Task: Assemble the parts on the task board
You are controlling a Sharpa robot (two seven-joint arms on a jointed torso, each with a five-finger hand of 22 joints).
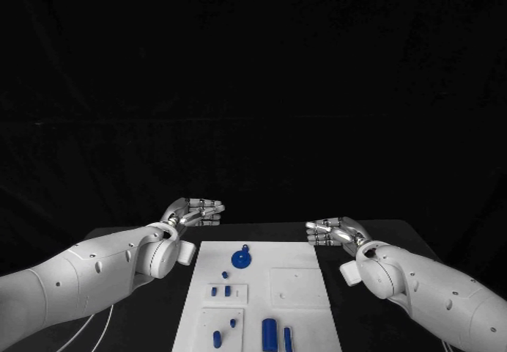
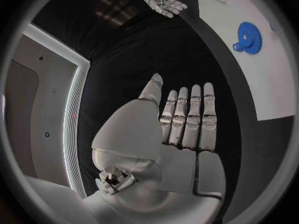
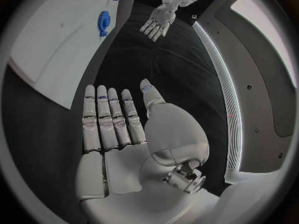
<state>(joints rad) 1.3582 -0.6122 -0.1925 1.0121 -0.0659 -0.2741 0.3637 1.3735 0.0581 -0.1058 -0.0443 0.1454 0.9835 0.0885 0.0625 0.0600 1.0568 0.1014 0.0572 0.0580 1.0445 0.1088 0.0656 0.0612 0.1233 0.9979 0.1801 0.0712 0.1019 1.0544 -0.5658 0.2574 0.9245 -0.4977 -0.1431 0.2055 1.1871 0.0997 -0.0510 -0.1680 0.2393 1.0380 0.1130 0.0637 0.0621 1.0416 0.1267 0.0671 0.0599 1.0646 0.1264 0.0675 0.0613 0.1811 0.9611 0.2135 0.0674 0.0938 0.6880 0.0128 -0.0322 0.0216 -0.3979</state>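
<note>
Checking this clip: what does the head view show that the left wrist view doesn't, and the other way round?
Head view alone: most of the task board with small blue pegs near its close end, and both white arms. Left wrist view alone: the left hand's palm side, fingers straight and together, holding nothing. Both share the blue gear lying on the board, and the right hand, open and off the board.

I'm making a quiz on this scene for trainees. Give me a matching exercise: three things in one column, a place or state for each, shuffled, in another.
Things:
1. left hand
2. blue gear
3. task board

Place or state:
A. white plate in the middle of the table
B. lies near the board's far edge
C. open, holds nothing, off the board's far left corner

Pairs: 1-C, 2-B, 3-A
</note>
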